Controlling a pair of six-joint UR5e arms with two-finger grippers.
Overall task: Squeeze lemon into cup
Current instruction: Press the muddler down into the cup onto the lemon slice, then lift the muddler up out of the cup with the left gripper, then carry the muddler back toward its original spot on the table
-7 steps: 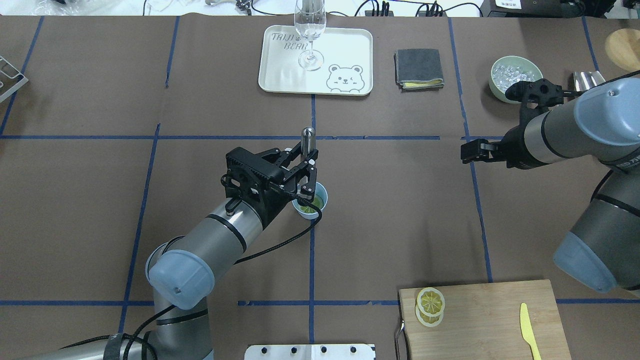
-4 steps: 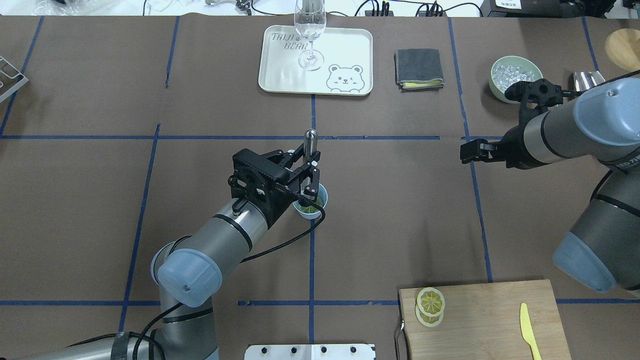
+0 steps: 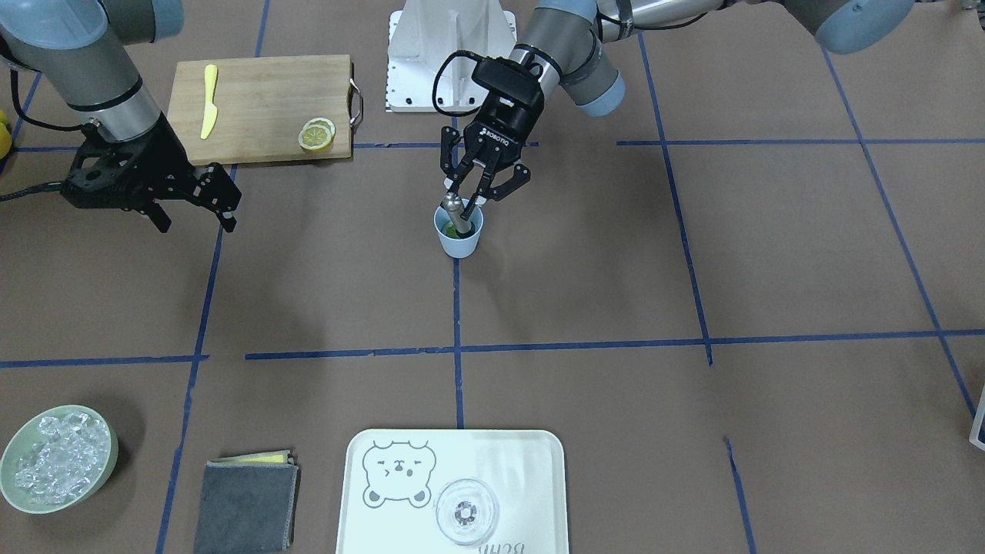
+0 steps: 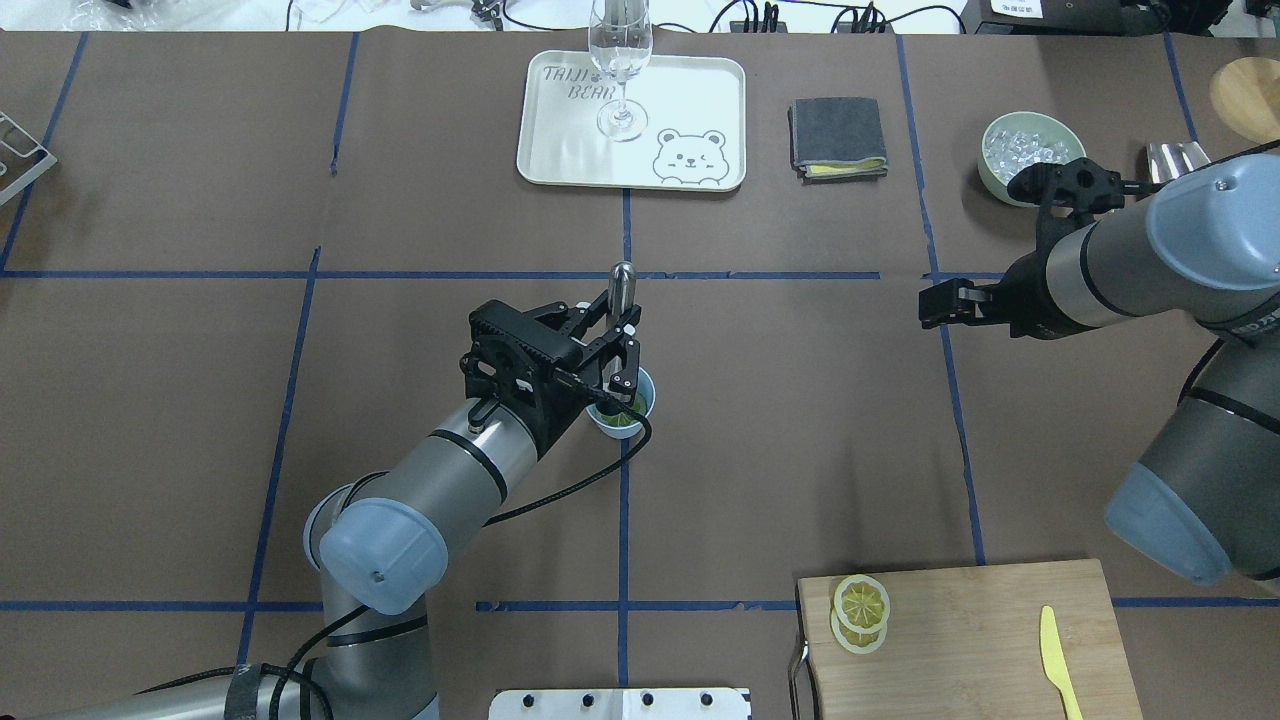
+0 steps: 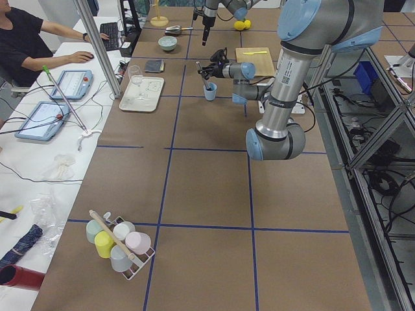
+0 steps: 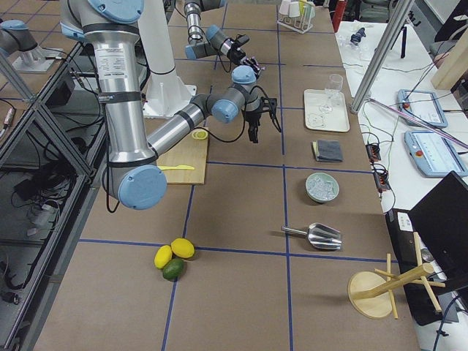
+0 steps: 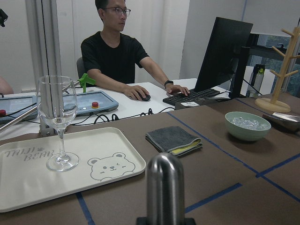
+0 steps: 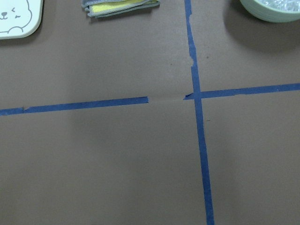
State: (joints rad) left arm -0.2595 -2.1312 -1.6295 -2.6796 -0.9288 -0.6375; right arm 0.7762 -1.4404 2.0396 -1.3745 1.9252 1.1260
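Left hand [image 3: 465, 200] clamps the muddler [image 4: 623, 285] down into the cup [image 3: 460, 242] — apparently crushing lemon [image 4: 622, 420]; right hand [image 3: 196, 221] released, parked aside.

Robotics lab — tape-gridded table [image 4: 800, 400], aluminium frame posts [image 7: 43, 37], a person [image 7: 115, 51] at a monitor [image 7: 225, 51]

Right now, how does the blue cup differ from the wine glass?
The blue cup is opaque, stemless, directly on the table, holding greenish contents and a metal muddler. The wine glass is clear, stemmed, looks empty, on the bear tray. Both stand upright.
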